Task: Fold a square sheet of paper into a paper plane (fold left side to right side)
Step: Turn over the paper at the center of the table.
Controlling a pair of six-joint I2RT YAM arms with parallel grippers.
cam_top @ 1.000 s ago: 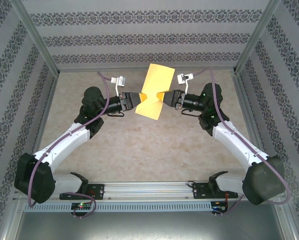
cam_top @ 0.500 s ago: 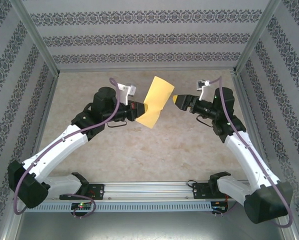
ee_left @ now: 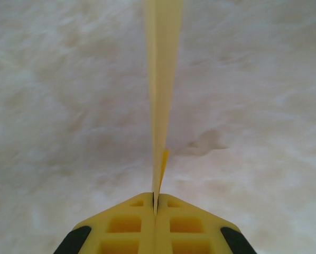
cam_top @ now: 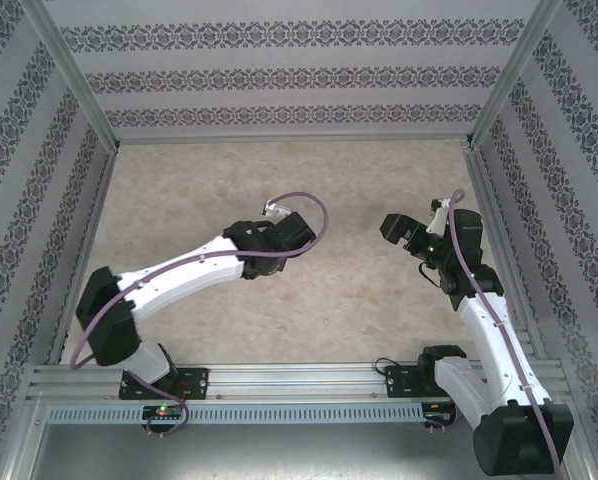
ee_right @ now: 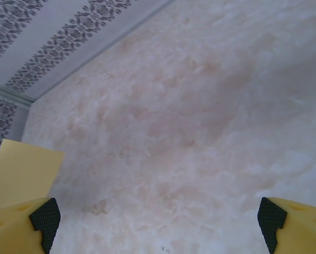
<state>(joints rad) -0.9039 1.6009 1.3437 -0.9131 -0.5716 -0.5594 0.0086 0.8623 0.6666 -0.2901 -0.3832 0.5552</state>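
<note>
Swung apart from the far-centre meeting; carried yellow paper off in left gripper, clamped edge-on, running toward twelve o'clock above table. Spread right gripper wide, paper corner at nine o'clock.

Surface is beige marble-look, matte, and takes up the centre of the top view; both wrist views show the same mottled finish. Three walls box it in: back wall across the top, left wall and right wall down the frame's sides, all in pale wallpaper with dark ornamental bands, with aluminium corner posts slanting in from the upper corners. Slotted aluminium rail spans the bottom, grey metal panel below it; light is even and diffuse, shadows soft.
</note>
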